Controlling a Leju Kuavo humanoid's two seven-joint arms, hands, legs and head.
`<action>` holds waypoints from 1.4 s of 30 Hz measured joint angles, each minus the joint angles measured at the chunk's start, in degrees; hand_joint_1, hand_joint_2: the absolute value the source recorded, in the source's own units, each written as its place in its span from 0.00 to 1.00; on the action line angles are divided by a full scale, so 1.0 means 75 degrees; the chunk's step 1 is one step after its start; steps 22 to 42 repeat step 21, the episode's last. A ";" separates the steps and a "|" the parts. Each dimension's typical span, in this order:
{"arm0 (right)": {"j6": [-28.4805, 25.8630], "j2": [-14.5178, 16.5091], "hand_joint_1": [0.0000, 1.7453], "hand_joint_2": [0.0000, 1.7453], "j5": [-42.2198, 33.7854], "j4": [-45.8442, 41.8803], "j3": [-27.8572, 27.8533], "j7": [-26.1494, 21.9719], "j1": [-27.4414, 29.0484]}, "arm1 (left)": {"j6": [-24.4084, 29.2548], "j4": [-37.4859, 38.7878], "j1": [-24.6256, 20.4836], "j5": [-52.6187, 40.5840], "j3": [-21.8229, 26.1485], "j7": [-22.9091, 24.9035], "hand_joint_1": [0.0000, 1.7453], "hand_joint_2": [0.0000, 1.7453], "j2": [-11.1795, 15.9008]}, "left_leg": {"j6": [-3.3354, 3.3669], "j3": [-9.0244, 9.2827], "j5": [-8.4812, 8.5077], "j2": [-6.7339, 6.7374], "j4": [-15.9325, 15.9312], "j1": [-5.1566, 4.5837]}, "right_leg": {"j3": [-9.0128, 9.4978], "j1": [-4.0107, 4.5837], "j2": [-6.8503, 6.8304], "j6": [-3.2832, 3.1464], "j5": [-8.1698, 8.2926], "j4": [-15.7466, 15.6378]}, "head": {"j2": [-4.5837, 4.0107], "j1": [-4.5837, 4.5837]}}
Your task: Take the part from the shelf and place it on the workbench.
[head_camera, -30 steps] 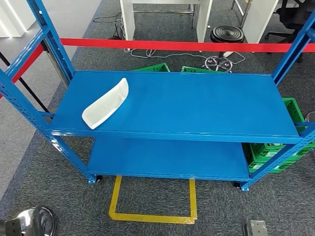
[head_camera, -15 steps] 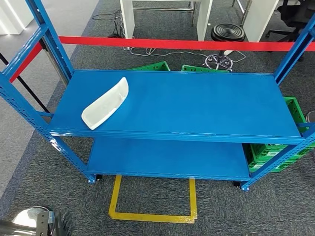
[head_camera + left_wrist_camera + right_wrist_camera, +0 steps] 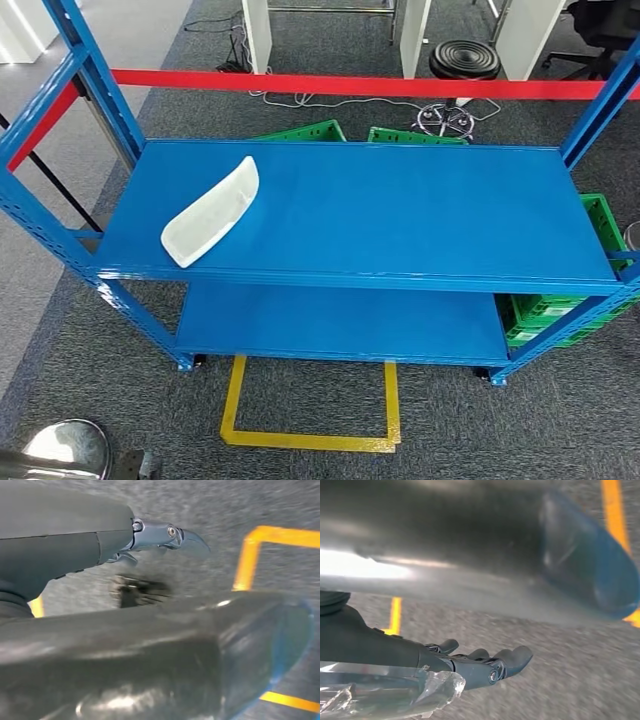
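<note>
camera creep toward shelf, part on top deck

headline aside: framing shifted across the last second. whole scene slid, shelf sits a bit lower and nearer in head view, so the camera moved, not the things. the silver left arm at 7 o'clock changed too: dark fingers that showed there half a second ago are now only partly visible in that corner.

white curved plastic tray-like part (image 3: 211,211) lies flat on the top deck of the blue metal shelf (image 3: 423,215), at about 10 o'clock in head view, near the front-left edge, long axis running toward 1 o'clock. same spot on the deck as before. no workbench surface identifiable.

left hand (image 3: 166,534): fingers extended and apart, holding nothing, over grey carpet. right hand (image 3: 486,664): fingers stretched out loosely, nothing in them, also over carpet. both blurred.

judgement: looks like an approach to the shelf, part waiting to be gripped.

around: yellow tape square on the floor (image 3: 309,405) at 6 o'clock, green plastic crates (image 3: 562,310) at 3 o'clock under the deck, red barrier tape (image 3: 362,86) at 12, black round stool (image 3: 463,60) at 1.

in the way: blue upright post (image 3: 49,225) at 9 o'clock stands close to the part; left arm reach needs to clear it.
</note>
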 joint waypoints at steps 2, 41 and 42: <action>0.0144 -0.0001 0.00 0.00 -0.0135 0.0386 0.0080 0.0189 -0.0024 | 0.0144 0.0472 -0.0015 0.0245 -0.0549 0.0251 0.00 0.00 0.0205 | 0.0000 0.0008 0.0000 0.0000 -0.0001 0.0000 | 0.0005 0.0000 0.0000 0.0000 0.0000 0.0000 | 0.0000 -0.0001; 0.0312 -0.0013 0.00 0.33 -0.0305 0.1003 0.0254 0.0407 -0.0137 | 0.0308 0.1236 -0.0115 0.0540 -0.1458 0.0564 0.00 0.00 0.0555 | 0.0006 0.0147 -0.0059 0.0002 -0.0045 -0.0001 | 0.0137 -0.0001 0.0000 0.0017 -0.0059 -0.0028 | 0.0000 0.0001; 0.0312 -0.0013 0.00 0.33 -0.0305 0.1003 0.0254 0.0407 -0.0137 | 0.0308 0.1236 -0.0115 0.0540 -0.1458 0.0564 0.00 0.00 0.0555 | 0.0006 0.0147 -0.0059 0.0002 -0.0045 -0.0001 | 0.0137 -0.0001 0.0000 0.0017 -0.0059 -0.0028 | 0.0000 0.0001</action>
